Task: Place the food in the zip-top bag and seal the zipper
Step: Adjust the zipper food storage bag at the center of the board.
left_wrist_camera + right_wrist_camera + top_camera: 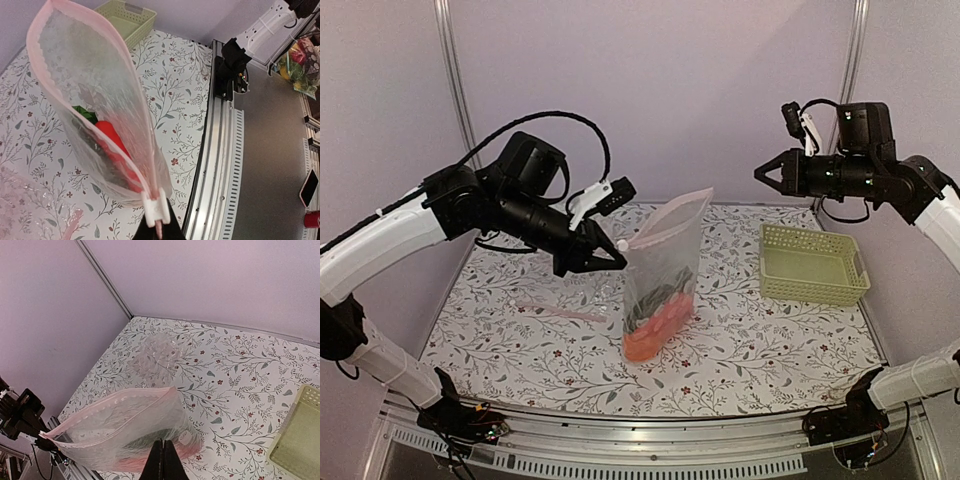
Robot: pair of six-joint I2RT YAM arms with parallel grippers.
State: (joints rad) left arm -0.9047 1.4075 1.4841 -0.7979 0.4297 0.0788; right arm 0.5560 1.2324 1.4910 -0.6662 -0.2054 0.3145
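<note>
**A:** Where does your zip-top bag (pixel 665 270) sit?

**B:** Upright on the table (pixel 520 340), food (pixel 655 322) heaped at its bottom. I'd say it stands only because your left gripper (pixel 617 252) pinches the zipper (pixel 670 215) at the slider (pixel 155 207).

**A:** And the right?

**B:** Your right gripper (pixel 763 173) hangs high near the basket (pixel 810 265), fingers pressed together on nothing. Whether the seal is complete, I cannot tell.

A white tabletop printed with leafy sprigs (pixel 770 340) spreads before me, with a pale yellow-green lattice plastic basket (pixel 812 262) on my right. A flat clear plastic bag with a pinkish edge (pixel 560 311) lies on my left. Between them a clear crinkly zip-top bag (pixel 662 290) stands on its bottom.
</note>
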